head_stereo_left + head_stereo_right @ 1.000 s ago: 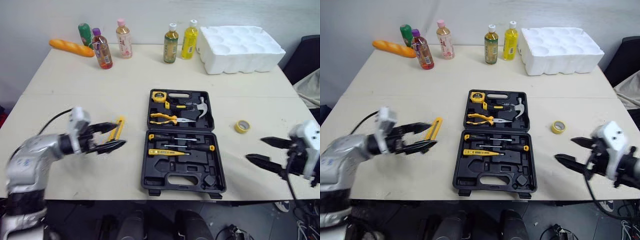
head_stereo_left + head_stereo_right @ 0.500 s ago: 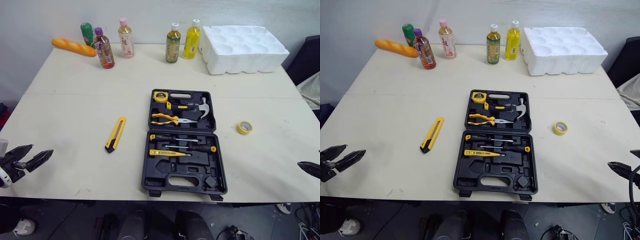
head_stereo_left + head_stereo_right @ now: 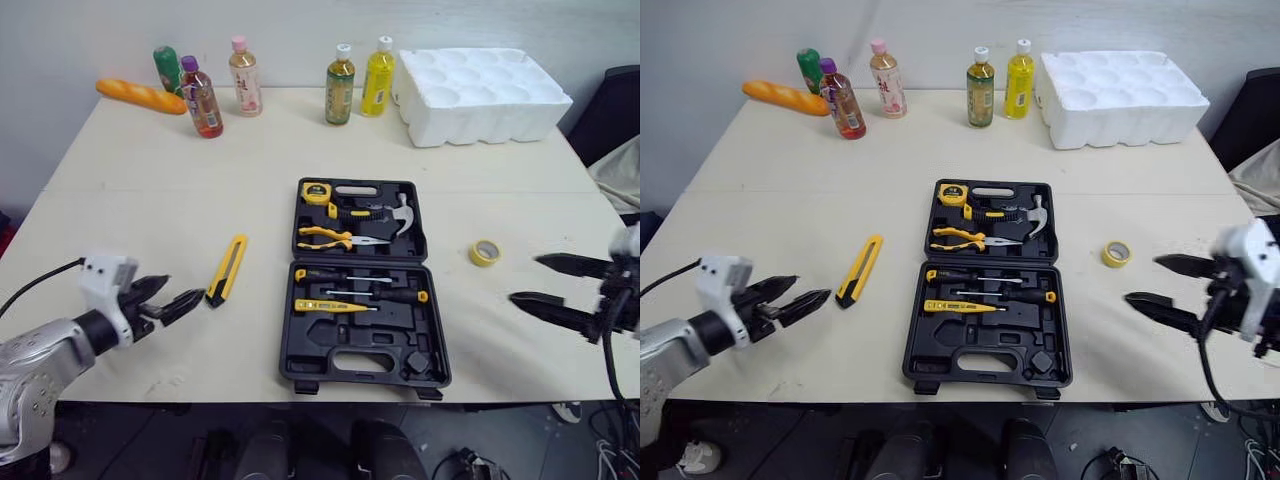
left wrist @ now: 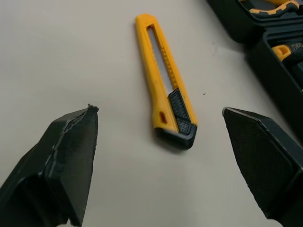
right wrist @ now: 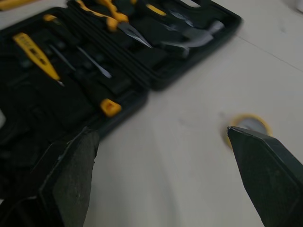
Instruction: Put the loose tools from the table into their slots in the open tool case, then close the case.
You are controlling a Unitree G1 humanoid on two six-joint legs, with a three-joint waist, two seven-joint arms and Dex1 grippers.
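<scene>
A yellow utility knife [image 3: 227, 270] lies flat on the table, left of the open black tool case [image 3: 418, 368]. The case holds a tape measure, hammer, pliers and screwdrivers, and its front half has empty slots. My left gripper [image 3: 185, 290] is open just left of the knife's black end, not touching it; in the left wrist view the knife [image 4: 165, 106] lies between and beyond the open fingers. A yellow tape roll [image 3: 485, 252] rests right of the case. My right gripper [image 3: 524, 279] hovers open in front of the roll [image 5: 248, 125], holding nothing.
Several bottles [image 3: 341, 85] and a bread loaf [image 3: 140, 96] stand along the table's far edge. A white foam tray [image 3: 482, 93] sits at the back right. Bare tabletop surrounds the case on both sides.
Both arms pulled back to the table's edges half a second ago and have now come in again, the left toward the knife, the right toward the tape roll. Knife and case stayed put.
</scene>
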